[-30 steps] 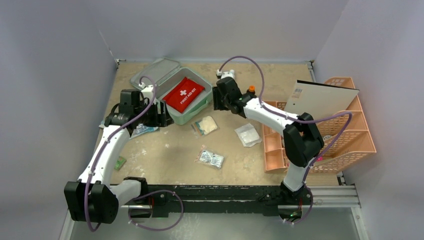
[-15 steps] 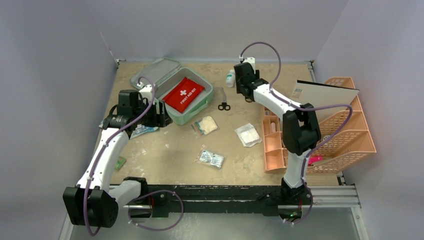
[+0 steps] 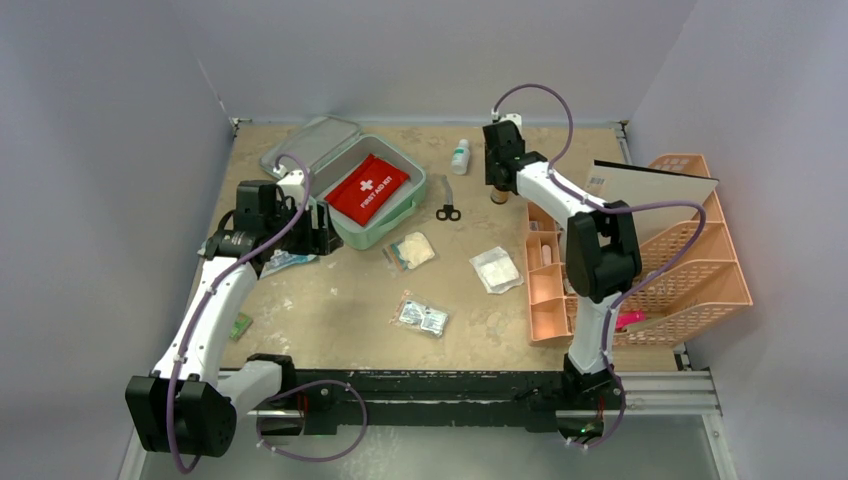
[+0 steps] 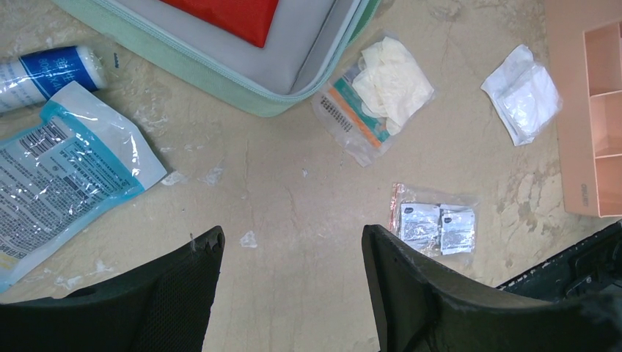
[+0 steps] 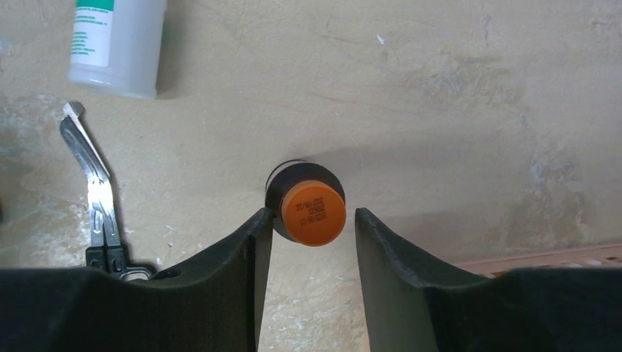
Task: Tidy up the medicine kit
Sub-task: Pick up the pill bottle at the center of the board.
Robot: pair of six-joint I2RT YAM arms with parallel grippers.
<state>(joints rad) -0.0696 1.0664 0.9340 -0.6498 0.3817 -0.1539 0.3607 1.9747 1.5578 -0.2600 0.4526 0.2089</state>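
Observation:
The mint-green medicine kit [image 3: 386,232] lies open at the back left with a red first-aid pouch [image 3: 368,188] inside; its wall also shows in the left wrist view [image 4: 220,73]. My left gripper [image 3: 325,228] is open and empty [image 4: 293,242] over bare table by the kit's near corner. My right gripper [image 3: 497,183] is open [image 5: 313,220], its jaws either side of a small dark bottle with an orange cap [image 5: 314,211] standing upright. The left finger [image 5: 253,242] seems to touch the bottle; the right one is apart from it.
A white bottle [image 3: 460,156] and scissors [image 3: 447,200] lie left of the right gripper. A glove packet [image 3: 412,249], white gauze packet [image 3: 495,268] and wipes packet [image 3: 421,317] lie mid-table. A blue packet [image 4: 66,169] and bandage roll [image 4: 44,70] lie by the kit. The peach rack [image 3: 700,270] stands at the right.
My right arm has swung from beside the kit to the back right and now hangs over the orange-capped bottle. The left arm has hardly moved.

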